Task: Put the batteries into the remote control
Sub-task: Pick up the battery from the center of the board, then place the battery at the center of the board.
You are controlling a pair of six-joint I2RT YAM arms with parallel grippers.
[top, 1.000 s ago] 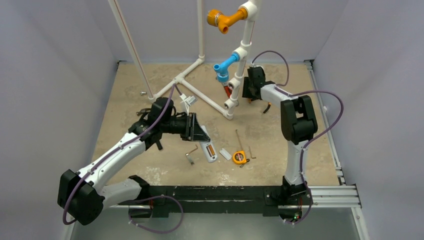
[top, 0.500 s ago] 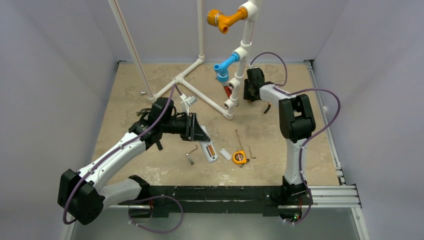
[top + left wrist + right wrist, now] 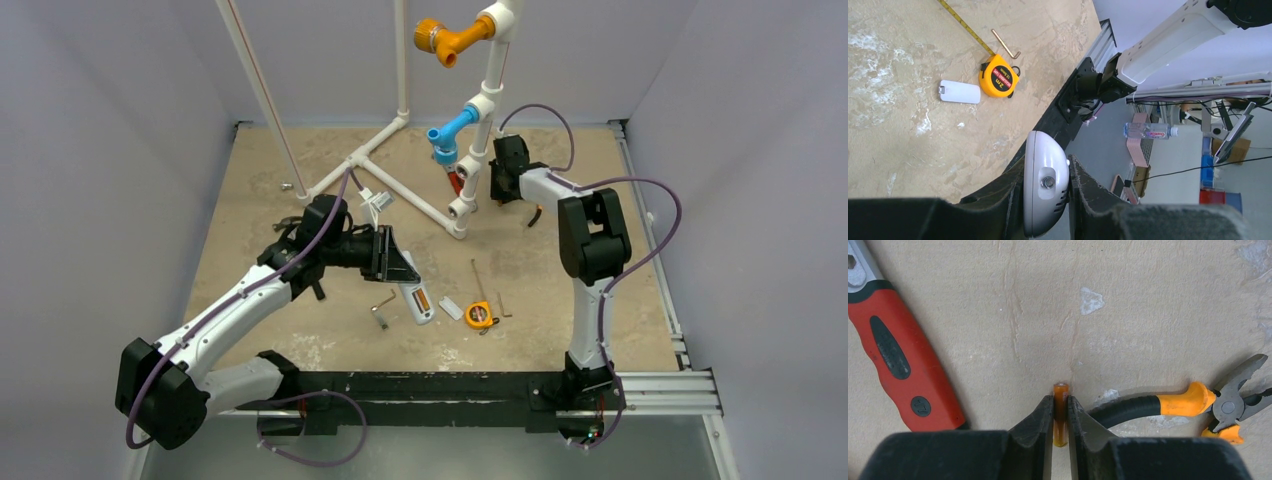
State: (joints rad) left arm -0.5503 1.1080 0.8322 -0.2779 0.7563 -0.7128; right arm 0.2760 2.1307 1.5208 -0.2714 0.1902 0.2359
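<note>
My left gripper point(image 3: 398, 266) is shut on one end of the white remote control point(image 3: 417, 303), which lies angled towards the table's front with an orange-copper battery point(image 3: 423, 300) showing in its open back. In the left wrist view the remote's rounded end point(image 3: 1045, 200) sits pinched between the fingers of the left gripper point(image 3: 1046, 162). My right gripper point(image 3: 500, 193) is at the back by the white pipe. In the right wrist view the right gripper point(image 3: 1060, 399) is shut on a second battery point(image 3: 1060, 390), held end-on just above the tabletop.
A red-handled tool point(image 3: 903, 365) lies left of the right gripper and orange-handled pliers point(image 3: 1193, 397) lie right of it. A small white flat plate point(image 3: 959, 92), a yellow tape measure point(image 3: 997, 80) and a hex key point(image 3: 1007, 45) lie near the remote. A white pipe frame point(image 3: 405, 190) stands at the back.
The right gripper has closed at the back with the battery in it. The left arm and remote have not moved.
</note>
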